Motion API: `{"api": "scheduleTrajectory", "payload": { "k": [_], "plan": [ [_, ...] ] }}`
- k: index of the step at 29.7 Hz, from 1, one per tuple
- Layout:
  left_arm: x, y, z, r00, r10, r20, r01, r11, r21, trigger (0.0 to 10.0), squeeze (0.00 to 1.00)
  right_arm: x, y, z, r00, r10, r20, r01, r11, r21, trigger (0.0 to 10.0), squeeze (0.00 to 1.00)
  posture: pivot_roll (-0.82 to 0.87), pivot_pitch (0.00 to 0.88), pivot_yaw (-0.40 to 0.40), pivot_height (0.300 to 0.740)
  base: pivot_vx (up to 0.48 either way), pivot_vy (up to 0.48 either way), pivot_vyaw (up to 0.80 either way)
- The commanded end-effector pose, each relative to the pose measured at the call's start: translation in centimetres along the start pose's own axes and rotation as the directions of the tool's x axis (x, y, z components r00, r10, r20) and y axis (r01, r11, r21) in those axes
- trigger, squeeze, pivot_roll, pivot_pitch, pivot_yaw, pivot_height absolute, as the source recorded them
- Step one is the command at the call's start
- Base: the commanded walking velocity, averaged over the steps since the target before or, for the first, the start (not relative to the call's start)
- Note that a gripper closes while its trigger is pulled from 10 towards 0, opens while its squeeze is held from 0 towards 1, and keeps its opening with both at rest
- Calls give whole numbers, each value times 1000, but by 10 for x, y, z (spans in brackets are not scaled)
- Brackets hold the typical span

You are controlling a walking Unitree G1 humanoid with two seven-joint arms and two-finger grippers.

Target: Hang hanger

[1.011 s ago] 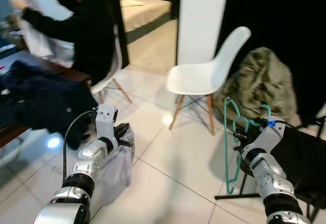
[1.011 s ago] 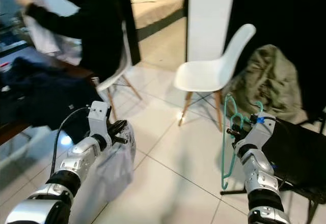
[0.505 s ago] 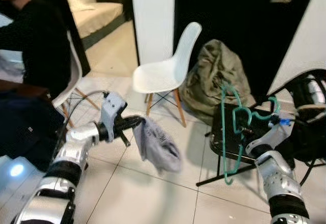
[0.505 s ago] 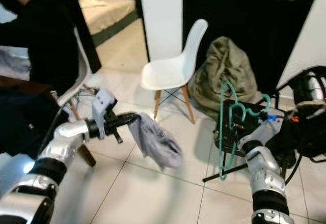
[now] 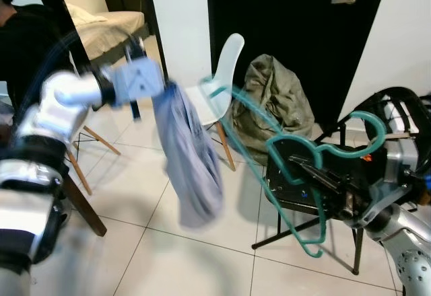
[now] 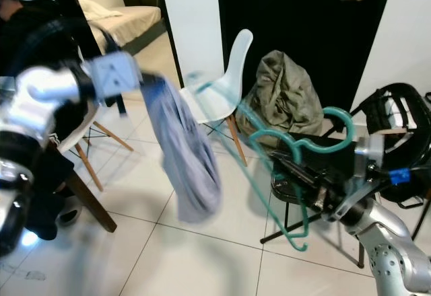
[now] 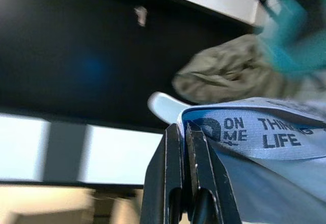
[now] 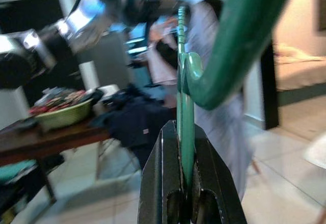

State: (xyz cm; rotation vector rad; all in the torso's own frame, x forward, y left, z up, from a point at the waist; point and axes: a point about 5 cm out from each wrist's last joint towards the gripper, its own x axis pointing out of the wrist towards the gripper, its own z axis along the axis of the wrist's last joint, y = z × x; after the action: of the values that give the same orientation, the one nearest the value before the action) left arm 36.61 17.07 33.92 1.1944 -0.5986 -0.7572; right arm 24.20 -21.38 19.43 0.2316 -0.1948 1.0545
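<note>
Before a dark doorway, the right gripper point(image 5: 316, 178) clamps a green hanger point(image 5: 283, 168) while the left gripper point(image 7: 184, 132) pinches a dangling grey shirt point(image 5: 188, 168); threading the two together looks next.

Dark printed capitals run along the pale blue neck band of the garment point(image 7: 265, 147), just beside the tips of the left gripper point(image 7: 184, 128) that pinches its edge. The words "ON ME" stand nearest the fingertips, and "THING" over "LIFE" farther out. The rest is cut off.
</note>
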Motion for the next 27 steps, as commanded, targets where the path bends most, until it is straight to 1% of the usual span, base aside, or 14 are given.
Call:
{"api": "scheduleTrajectory", "payload": {
  "k": [1, 2, 5, 6, 8, 9, 11, 13, 15, 17, 18, 20, 21, 27],
  "plan": [
    [-3, 0, 0, 999, -35, -6, 35, 999, 41, 10000, 0, 4, 6, -1, 998, 53, -36, -52, 999, 4, 10000, 0, -57, 0, 87, 740, 0, 0, 0],
    [-3, 0, 0, 999, -35, -6, 35, 999, 41, 10000, 0, 4, 6, -1, 998, 53, -36, -52, 999, 4, 10000, 0, -57, 0, 87, 740, 0, 0, 0],
    [-3, 12, 15, 995, -59, 85, 52, 996, 76, 10000, 0, 12, 11, -5, 983, 84, -161, -92, 995, -43, 10000, 0, -56, 0, 83, 740, 0, 0, 0],
    [-3, 12, 15, 995, -59, 85, 52, 996, 76, 10000, 0, 12, 11, -5, 983, 84, -161, -92, 995, -43, 10000, 0, -56, 0, 83, 740, 0, 0, 0],
    [-4, 12, 21, 979, -156, 132, 144, 985, 93, 10000, 0, 20, 4, 1, 984, 20, -177, -43, 991, -127, 10000, 0, -56, 0, 82, 740, 0, 0, 0],
    [-4, 12, 21, 979, -156, 132, 144, 985, 93, 10000, 0, 20, 4, 1, 984, 20, -177, -43, 991, -127, 10000, 0, -56, 0, 82, 740, 0, 0, 0],
    [-6, 9, 16, 969, -227, 97, 219, 972, 87, 10000, 0, 20, -1, 3, 980, -33, -198, 2, 988, -158, 10000, 0, -53, 0, 82, 740, 0, 0, 0],
    [-6, 9, 16, 969, -227, 97, 219, 972, 87, 10000, 0, 20, -1, 3, 980, -33, -198, 2, 988, -158, 10000, 0, -53, 0, 82, 740, 0, 0, 0],
    [-16, 2, 0, 940, -340, -21, 340, 937, 82, 10000, 0, 16, -8, 0, 958, -114, -262, 55, 973, -225, 10000, 0, -51, 0, 86, 740, 0, 0, 0],
    [-16, 2, 0, 940, -340, -21, 340, 937, 82, 10000, 0, 16, -8, 0, 958, -114, -262, 55, 973, -225, 10000, 0, -51, 0, 86, 740, 0, 0, 0],
    [-22, -2, -8, 919, -387, -75, 392, 917, 67, 10000, 0, 13, -11, 1, 949, -145, -281, 73, 966, -250, 10000, 0, -53, 0, 90, 740, 0, 0, 0],
    [-22, -2, -8, 919, -387, -75, 392, 917, 67, 10000, 0, 13, -11, 1, 949, -145, -281, 73, 966, -250, 10000, 0, -53, 0, 90, 740, 0, 0, 0],
    [-29, -3, -15, 899, -419, -130, 430, 900, 70, 10000, 0, 9, -11, 6, 942, -163, -294, 81, 959, -272, 10000, 0, -55, 0, 92, 740, 0, 0, 0],
    [-31, 0, -13, 892, -429, -143, 445, 888, 113, 10000, 0, 6, -6, 9, 937, -138, -320, 46, 959, -278, 10000, 0, -58, 0, 94, 740, 0, 0, 0]
  ]
}}
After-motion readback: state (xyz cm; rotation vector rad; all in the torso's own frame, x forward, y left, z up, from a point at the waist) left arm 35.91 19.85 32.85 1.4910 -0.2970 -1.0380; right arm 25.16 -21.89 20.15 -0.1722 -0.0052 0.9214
